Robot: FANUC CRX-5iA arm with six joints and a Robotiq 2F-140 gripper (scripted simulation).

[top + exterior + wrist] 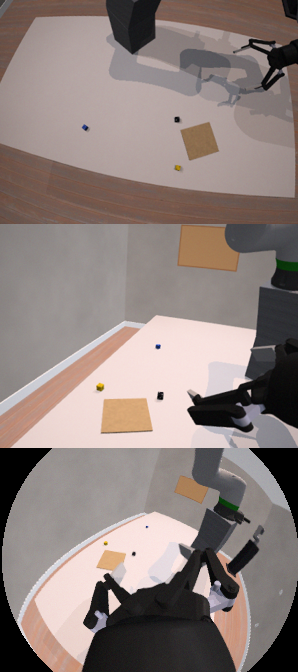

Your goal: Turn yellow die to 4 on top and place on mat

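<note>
The yellow die [178, 168] lies on the white table top near its front edge, just off the brown mat [199, 141], to the mat's front left. It also shows in the exterior view [100, 386], left of the mat [126, 415]. Its top number is too small to read. A black die [177, 120] sits just behind the mat's far left corner. A blue die [84, 127] lies far to the left. My gripper [249, 68] is open and empty, held high above the table's right side, far from all dice.
The arm's dark base column [131, 22] stands at the back middle of the table. Wooden floor borders the table top. A brown board [208, 248] hangs on the grey wall.
</note>
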